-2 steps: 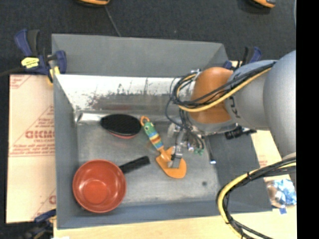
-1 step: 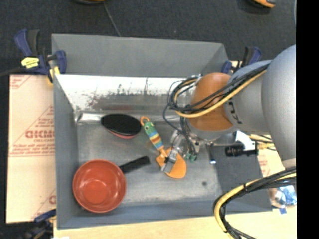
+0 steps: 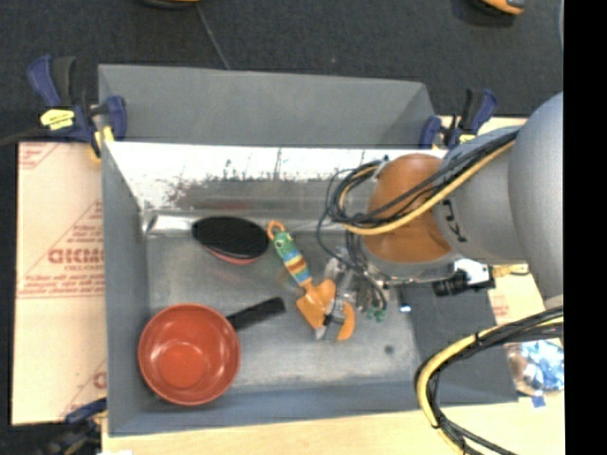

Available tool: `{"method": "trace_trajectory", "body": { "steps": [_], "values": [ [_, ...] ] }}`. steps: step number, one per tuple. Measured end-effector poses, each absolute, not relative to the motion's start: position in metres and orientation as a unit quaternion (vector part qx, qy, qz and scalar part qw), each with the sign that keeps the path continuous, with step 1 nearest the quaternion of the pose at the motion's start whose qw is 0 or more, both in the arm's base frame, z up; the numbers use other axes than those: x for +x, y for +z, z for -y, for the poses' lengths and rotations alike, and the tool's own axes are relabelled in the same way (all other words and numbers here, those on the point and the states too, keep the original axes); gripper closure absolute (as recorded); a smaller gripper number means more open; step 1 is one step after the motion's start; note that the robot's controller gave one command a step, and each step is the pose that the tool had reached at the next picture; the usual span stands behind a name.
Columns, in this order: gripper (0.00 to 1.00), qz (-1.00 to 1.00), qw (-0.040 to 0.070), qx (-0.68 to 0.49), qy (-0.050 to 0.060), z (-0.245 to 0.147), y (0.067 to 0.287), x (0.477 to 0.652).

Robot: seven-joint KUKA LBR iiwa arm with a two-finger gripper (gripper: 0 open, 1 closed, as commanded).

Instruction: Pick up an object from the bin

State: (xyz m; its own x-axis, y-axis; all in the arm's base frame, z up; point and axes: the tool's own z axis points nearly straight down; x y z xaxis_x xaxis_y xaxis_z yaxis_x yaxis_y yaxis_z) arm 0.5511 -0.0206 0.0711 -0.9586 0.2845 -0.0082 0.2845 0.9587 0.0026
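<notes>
Fingers (image 3: 331, 324) of the gripper (image 3: 335, 317) are bearing on the orange lower end of a multicoloured toy (image 3: 296, 269), with orange showing on either side of them. They are standing close together and appear to be clamping that end, with no clear gap showing.

The toy, a stiff tool with a striped green, blue and yellow handle and a broad orange head, is lying on the floor of the bin (image 3: 398, 354) near its middle. It is running up and to the left from the gripper.

The grasp step is in hand; as far as can be judged, the toy is not yet lifted. The next move is calling for a straight vertical lift with a firm grip, since the long free part is likely to swing or pull out.

Near the toy's orange end, the black handle of a red toy frying pan (image 3: 188, 354) is pointing toward the gripper but lying apart from it. Farther back, a black oval brush head (image 3: 230, 238) is lying near the rear wall, close to the toy's upper end and well apart from the gripper.
</notes>
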Motion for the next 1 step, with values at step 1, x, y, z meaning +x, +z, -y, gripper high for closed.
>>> {"method": "trace_trajectory", "body": {
  "steps": [1],
  "values": [
    [1.0,-0.933,0.004,0.36,0.002,0.0157,0.0705,0.5265]
  ]
}}
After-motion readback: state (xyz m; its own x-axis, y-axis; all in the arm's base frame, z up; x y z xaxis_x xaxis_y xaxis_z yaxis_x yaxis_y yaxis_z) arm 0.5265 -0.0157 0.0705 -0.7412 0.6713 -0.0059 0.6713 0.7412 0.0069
